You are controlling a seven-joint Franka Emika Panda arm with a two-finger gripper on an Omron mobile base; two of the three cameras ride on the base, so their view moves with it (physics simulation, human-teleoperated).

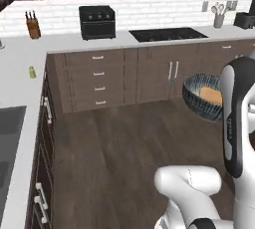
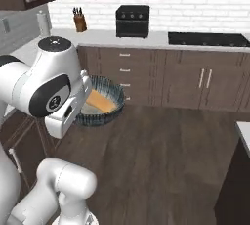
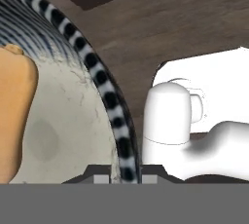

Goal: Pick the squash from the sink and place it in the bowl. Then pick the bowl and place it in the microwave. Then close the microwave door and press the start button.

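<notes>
1. The bowl hangs in the air above the wooden floor, in front of the brown cabinets, with the squash lying inside it.
2. From the hand view, the end effector is nearly closed, its fingertips pinching the bowl's striped rim at the bottom edge, one inside and one outside.
3. That close view shows the bowl's pale speckled inside and the orange squash pressed against its left side; the base views hide the grip behind the white arm.
4. The right base view shows the bowl beside the arm's wrist, tilted so its inside faces the camera.
5. Behind the bowl on the counter sits a small black oven with a knife block to its left.
6. The left base view adds a dark cooktop right of the oven and a small green jar on the near counter.
</notes>
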